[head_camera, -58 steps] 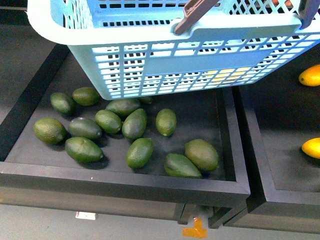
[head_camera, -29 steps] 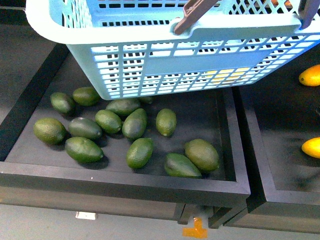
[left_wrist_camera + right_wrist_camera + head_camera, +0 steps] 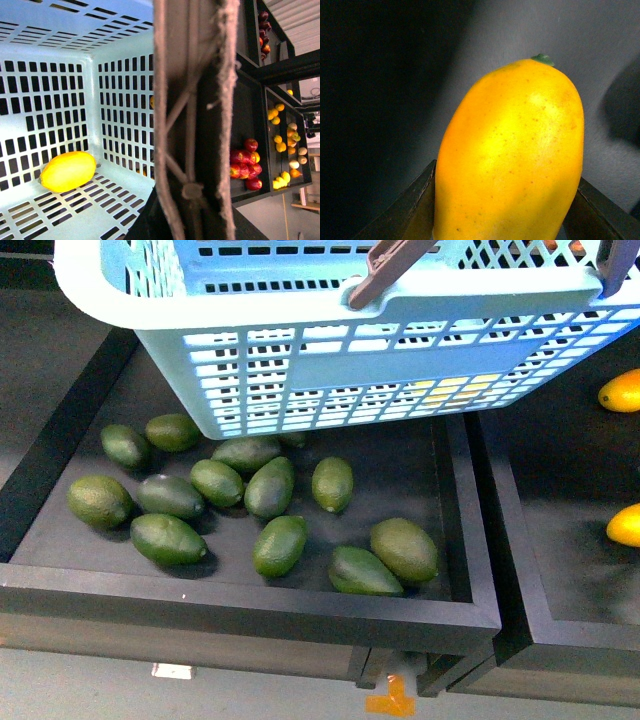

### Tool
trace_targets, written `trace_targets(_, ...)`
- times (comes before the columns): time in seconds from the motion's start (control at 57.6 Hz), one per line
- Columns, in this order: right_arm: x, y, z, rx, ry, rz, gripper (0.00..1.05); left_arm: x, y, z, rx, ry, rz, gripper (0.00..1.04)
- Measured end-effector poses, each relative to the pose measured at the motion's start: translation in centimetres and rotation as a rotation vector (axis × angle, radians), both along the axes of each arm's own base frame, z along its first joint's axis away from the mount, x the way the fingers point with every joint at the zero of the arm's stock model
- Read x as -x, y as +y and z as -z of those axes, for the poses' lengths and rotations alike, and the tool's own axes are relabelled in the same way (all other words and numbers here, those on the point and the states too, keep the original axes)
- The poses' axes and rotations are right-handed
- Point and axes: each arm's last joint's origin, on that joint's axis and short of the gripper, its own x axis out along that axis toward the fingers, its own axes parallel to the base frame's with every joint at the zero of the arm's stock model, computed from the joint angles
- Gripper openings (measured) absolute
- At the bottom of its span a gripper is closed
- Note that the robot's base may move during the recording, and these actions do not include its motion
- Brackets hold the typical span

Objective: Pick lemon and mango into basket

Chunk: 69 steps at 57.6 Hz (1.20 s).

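We start with the pale turquoise basket (image 3: 300,370), which fills the top of the front view and overhangs the far side of a black tray (image 3: 250,605). Neither claw shows in that view. Its brown handle (image 3: 385,275) rises from the near rim. In the left wrist view the same handle runs close across the middle of the picture, hard by the left claw, but we cannot make out the fingers themselves, so we cannot tell whether that claw is gripping it or how far it is open.

The right claw (image 3: 506,175) has the mango (image 3: 512,150) between its two dark fingers (image 3: 420,200). They are spread just as wide as the fruit and touch it on both sides, and its green-tipped end points away from the claw, over a dark grey surface.

The lemon (image 3: 67,171) lies on the slotted floor inside the basket, in a corner against the wall, down past the handle from the left claw.

About a dozen green fruits (image 3: 270,487) lie loose in the black tray, and two orange-yellow fruits (image 3: 620,390) sit in the neighbouring tray (image 3: 520,570) at the right edge
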Motion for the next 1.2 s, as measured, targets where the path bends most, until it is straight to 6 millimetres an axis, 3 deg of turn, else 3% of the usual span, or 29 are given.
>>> trace_targets(0.243,1.7,-1.7,-7.0,0.033,-0.178,-0.055,0.57,0.0,0.0,0.0,0.000,0.000,0.000,0.05)
trace_targets(0.295,2.2,-2.0,-8.9,0.043,-0.226,-0.067,0.57,0.0,0.0,0.0,0.000,0.000,0.000,0.05)
trace_targets(0.364,3.6,-2.1,-13.2,0.054,-0.334,-0.098,0.57,0.0,0.0,0.0,0.000,0.000,0.000,0.05)
trace_targets(0.434,4.5,-1.9,-15.7,0.062,-0.393,-0.109,0.57,0.0,0.0,0.0,0.000,0.000,0.001,0.05)
trace_targets(0.607,6.9,-0.5,-22.5,0.103,-0.571,-0.154,0.57,0.0,0.0,0.0,0.000,0.000,0.000,0.05)
trace_targets(0.763,8.8,3.0,-28.9,0.139,-0.751,-0.238,0.57,0.0,0.0,0.0,0.000,0.000,0.000,0.05)
trace_targets(0.798,8.9,3.6,-29.5,0.140,-0.769,-0.254,0.57,0.0,0.0,0.0,0.000,0.000,0.000,0.05)
trace_targets(0.937,8.9,9.2,-31.7,0.125,-0.847,-0.387,0.57,0.0,0.0,0.0,0.000,0.000,0.000,0.05)
trace_targets(1.076,7.3,15.2,-30.7,0.104,-0.848,-0.529,0.57,0.0,0.0,0.0,0.000,0.000,0.000,0.05)
trace_targets(1.197,5.6,17.8,-30.2,0.117,-0.842,-0.586,0.57,0.0,0.0,0.0,0.000,0.000,0.001,0.05)
